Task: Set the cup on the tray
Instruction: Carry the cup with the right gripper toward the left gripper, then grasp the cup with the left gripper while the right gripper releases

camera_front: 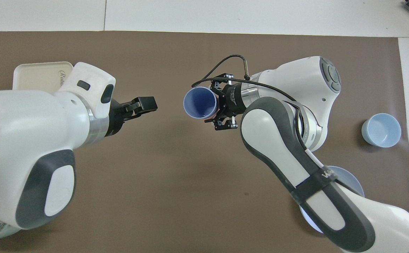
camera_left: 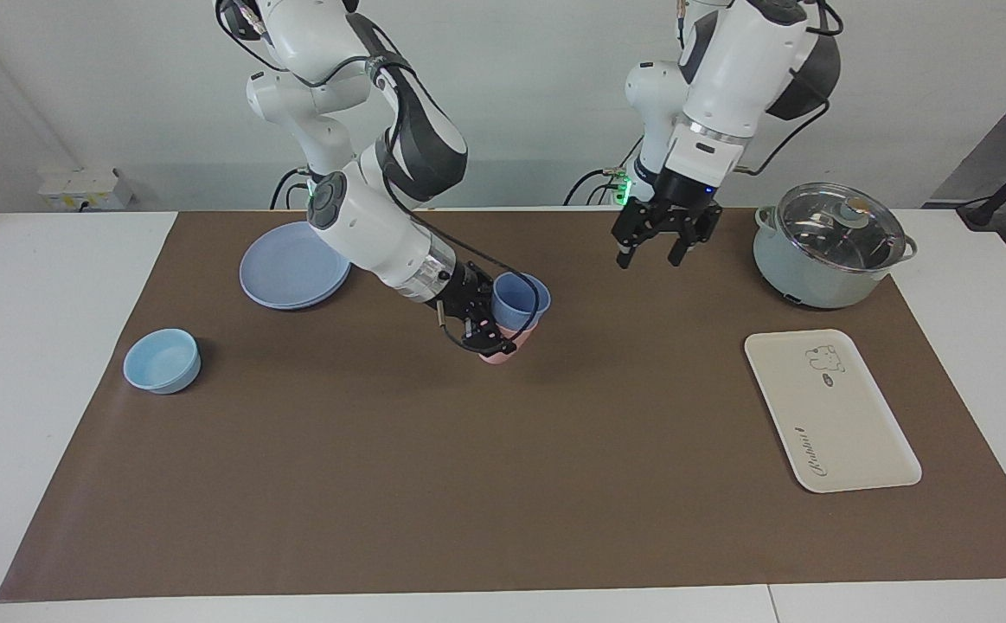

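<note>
The periwinkle cup [camera_left: 520, 301] [camera_front: 199, 103] sits nested in a pink cup [camera_left: 497, 353], mouth up. My right gripper [camera_left: 494, 333] [camera_front: 219, 106] is shut on this stack from the side, well above the middle of the mat. My left gripper [camera_left: 651, 253] [camera_front: 146, 104] hangs open and holds nothing, above the mat between the cup and the pot, pointing toward the cup in the overhead view. The cream tray [camera_left: 831, 411] [camera_front: 32, 74] lies flat at the left arm's end, and the left arm hides part of it from above.
A lidded pot [camera_left: 831, 247] stands nearer to the robots than the tray. At the right arm's end lie a round blue plate [camera_left: 295, 264] and, farther from the robots, a light-blue bowl [camera_left: 162, 360] [camera_front: 381, 129]. A brown mat [camera_left: 503, 484] covers the table.
</note>
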Motion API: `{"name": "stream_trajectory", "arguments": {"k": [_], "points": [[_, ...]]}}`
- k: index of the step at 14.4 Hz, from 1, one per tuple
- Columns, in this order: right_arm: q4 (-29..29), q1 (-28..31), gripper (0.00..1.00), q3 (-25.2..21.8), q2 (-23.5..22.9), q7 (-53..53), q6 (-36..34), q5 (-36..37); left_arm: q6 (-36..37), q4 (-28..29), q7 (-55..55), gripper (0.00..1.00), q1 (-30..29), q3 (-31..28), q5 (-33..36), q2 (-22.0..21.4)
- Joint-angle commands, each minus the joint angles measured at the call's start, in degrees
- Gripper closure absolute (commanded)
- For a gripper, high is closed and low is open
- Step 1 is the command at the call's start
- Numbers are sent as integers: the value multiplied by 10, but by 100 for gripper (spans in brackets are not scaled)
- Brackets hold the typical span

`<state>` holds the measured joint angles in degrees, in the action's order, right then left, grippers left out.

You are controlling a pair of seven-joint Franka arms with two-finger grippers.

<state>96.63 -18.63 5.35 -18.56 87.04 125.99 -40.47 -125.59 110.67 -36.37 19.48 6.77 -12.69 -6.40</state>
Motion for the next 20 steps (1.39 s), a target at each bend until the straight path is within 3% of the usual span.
{"name": "stream_trajectory", "arguments": {"k": [1,4,9,11,12,13,14,18,20], "points": [[-1,1,100,0,0,6,6,-5,-70,46,-39,9,42,-11,-31,-14],[-1,2,100,0,0,3,6,-5,-173,50,-79,16,83,-11,-50,23],[1,2,100,0,0,0,7,-4,-230,39,-77,28,97,-11,-50,70],[1,3,100,0,0,0,7,-4,-237,23,-77,41,97,-11,-50,85],[1,3,100,0,0,0,7,-4,-232,18,-77,56,98,-11,-50,88],[1,4,100,0,0,-1,7,-4,-230,19,-78,86,98,-11,-49,88],[1,4,100,0,0,-1,7,-4,-230,18,-77,100,98,-12,-49,88],[1,6,100,0,0,-1,8,-4,-226,11,-84,100,94,-14,-47,89],[1,11,100,0,0,1,8,-5,-177,-11,-85,100,91,-15,-43,82]]}}
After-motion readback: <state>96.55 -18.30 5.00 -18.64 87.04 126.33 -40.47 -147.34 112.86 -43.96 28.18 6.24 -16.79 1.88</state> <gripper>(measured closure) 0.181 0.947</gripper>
